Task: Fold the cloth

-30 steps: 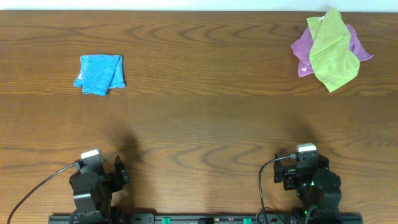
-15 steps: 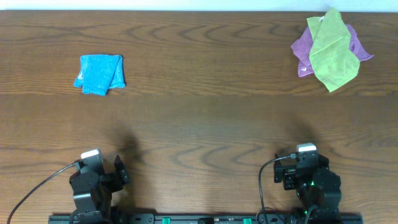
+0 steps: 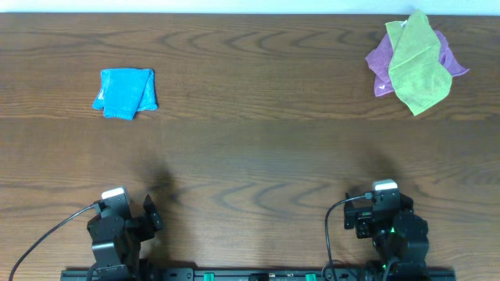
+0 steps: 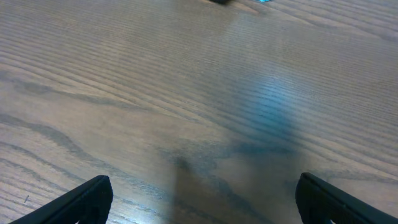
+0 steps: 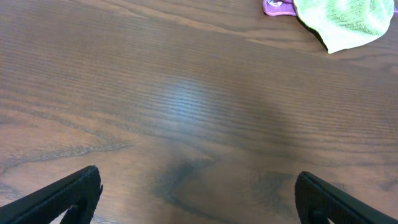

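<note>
The lime-green cloth lies crumpled at the far right of the table, draped over a purple cloth. Its near edge shows at the top of the right wrist view. My right gripper is open and empty, low over bare wood near the table's front edge, far from the cloth. It shows in the overhead view at the front right. My left gripper is open and empty over bare wood, at the front left.
A bright blue folded cloth lies at the far left. A corner of the purple cloth shows in the right wrist view. The wooden table spans the view between the arms and the cloths.
</note>
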`<action>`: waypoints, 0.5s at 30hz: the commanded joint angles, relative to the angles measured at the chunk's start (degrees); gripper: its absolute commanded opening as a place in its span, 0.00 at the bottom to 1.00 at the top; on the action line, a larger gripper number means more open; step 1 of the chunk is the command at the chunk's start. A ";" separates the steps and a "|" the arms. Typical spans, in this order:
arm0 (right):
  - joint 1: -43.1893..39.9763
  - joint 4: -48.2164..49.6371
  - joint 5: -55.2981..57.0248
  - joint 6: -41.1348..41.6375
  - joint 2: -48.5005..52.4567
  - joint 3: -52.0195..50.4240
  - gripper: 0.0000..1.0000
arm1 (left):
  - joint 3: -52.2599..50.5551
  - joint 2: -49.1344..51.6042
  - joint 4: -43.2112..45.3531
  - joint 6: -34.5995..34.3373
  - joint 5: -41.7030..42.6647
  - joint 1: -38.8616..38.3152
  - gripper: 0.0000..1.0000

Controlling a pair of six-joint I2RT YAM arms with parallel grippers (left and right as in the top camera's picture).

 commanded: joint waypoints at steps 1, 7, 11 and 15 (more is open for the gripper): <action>0.52 0.11 -0.63 -0.61 -0.66 -0.90 0.99 | -0.44 -0.42 -4.02 0.22 -1.88 -0.24 0.95; 0.52 0.13 -0.66 -0.31 -0.66 -0.90 0.99 | -0.44 -0.42 -4.02 0.22 -1.88 -0.24 0.95; -0.11 0.13 -0.63 0.39 -0.59 -0.79 0.99 | -0.44 -0.42 -4.02 0.24 -1.88 -0.24 0.95; -2.38 0.15 -0.61 6.08 1.57 0.11 0.99 | -0.44 -0.42 -4.02 0.24 -1.88 -0.24 0.95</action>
